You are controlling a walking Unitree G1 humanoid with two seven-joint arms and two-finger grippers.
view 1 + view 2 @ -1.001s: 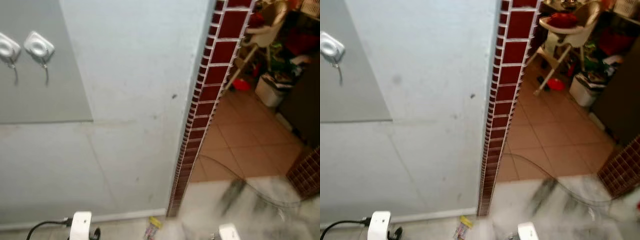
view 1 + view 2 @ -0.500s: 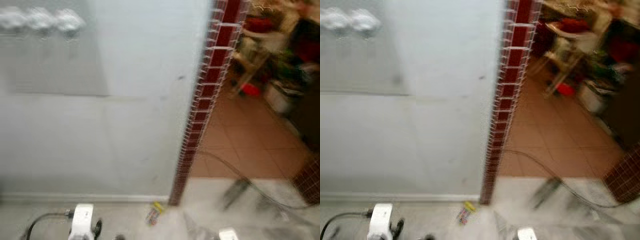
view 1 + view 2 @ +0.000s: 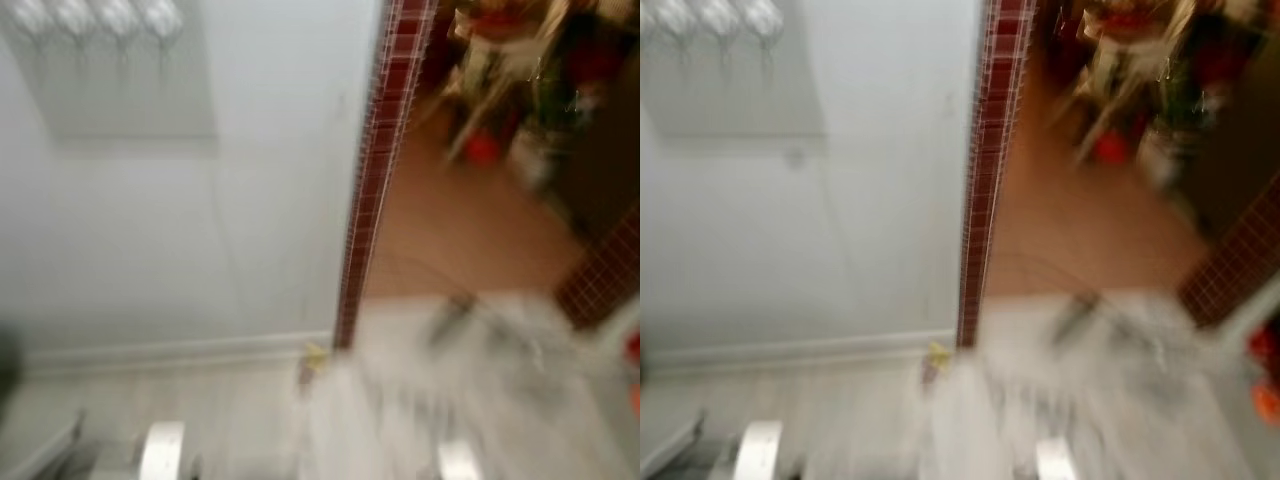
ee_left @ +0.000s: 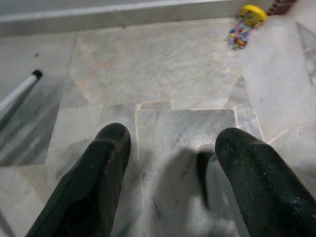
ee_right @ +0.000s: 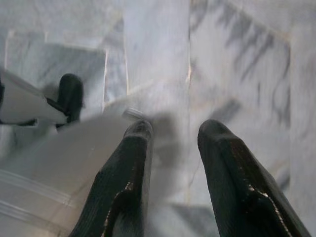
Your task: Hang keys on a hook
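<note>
A row of several white hooks (image 3: 97, 17) sits on a grey panel (image 3: 130, 95) high on the pale wall, blurred. A small yellow and multicoloured bunch, likely the keys (image 4: 242, 25), lies on the marble floor by the skirting, next to the foot of the red tiled wall edge (image 3: 372, 180); it also appears as a yellow speck (image 3: 315, 352). My left gripper (image 4: 173, 143) hangs open over the floor, well short of the bunch, with nothing between its fingers. My right gripper (image 5: 175, 131) also hangs open over marble, holding nothing.
Beyond the red tiled edge, a terracotta floor (image 3: 470, 220) leads to a cluttered room with a high chair (image 3: 490, 60). A cable (image 3: 470, 300) crosses the marble. A white pole (image 4: 19, 91) lies near the left gripper. A low red tiled wall (image 3: 605, 270) stands at the right.
The head camera has swung and the picture has blurred; more hooks now sit at the top left and the skirting is higher in view. Both arms still hang low.
</note>
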